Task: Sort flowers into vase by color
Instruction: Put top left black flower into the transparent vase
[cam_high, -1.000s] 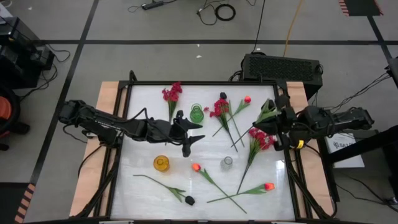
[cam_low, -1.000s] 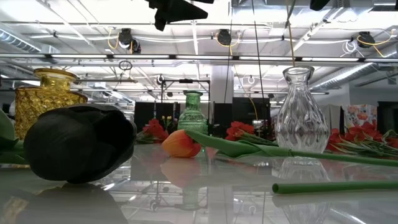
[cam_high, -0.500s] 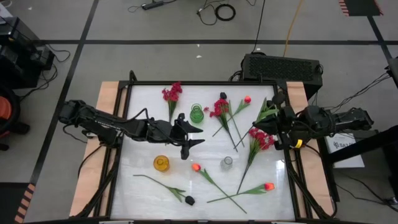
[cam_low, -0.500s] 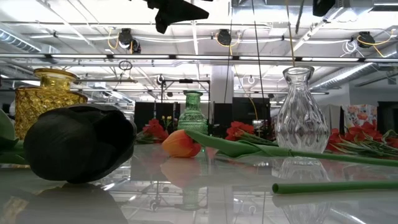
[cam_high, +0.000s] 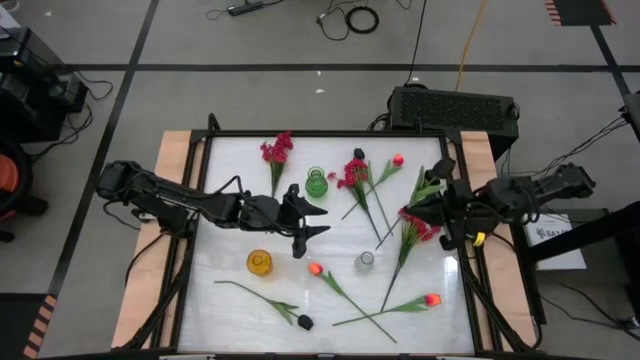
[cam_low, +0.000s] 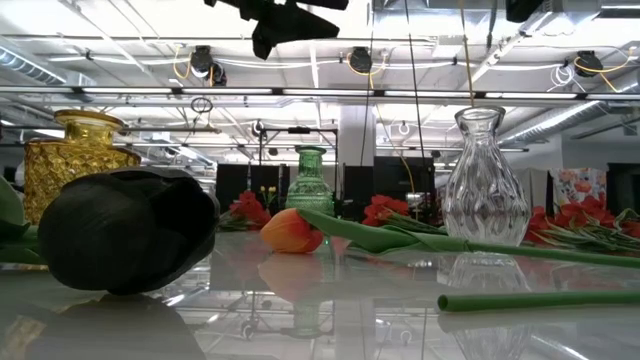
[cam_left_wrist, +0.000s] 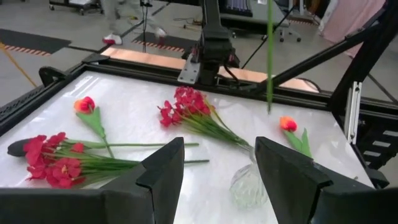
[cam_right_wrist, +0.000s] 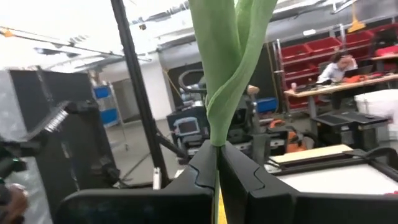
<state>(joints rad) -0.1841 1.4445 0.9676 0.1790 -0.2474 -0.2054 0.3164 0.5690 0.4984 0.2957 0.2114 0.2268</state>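
Gripping a green flower stem (cam_right_wrist: 231, 74) that points upward, the right end effector (cam_right_wrist: 217, 163) is clenched; left end effector (cam_left_wrist: 214, 171) released.

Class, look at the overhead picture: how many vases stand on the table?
3. The green vase stands toward the far edge, the yellow vase nearer the left arm's side, and the clear vase near the middle. None seems hidden.

left arm (cam_high: 180, 205): matte black, jointed segments, thin black cable along its length | left gripper (cam_left_wrist: 214, 174): two broad, angular black fingers with bevelled edges | right arm (cam_high: 530, 192): same black build, small yellow mark near the wrist | right gripper (cam_right_wrist: 217, 168): flat black fingers with notched inner edges
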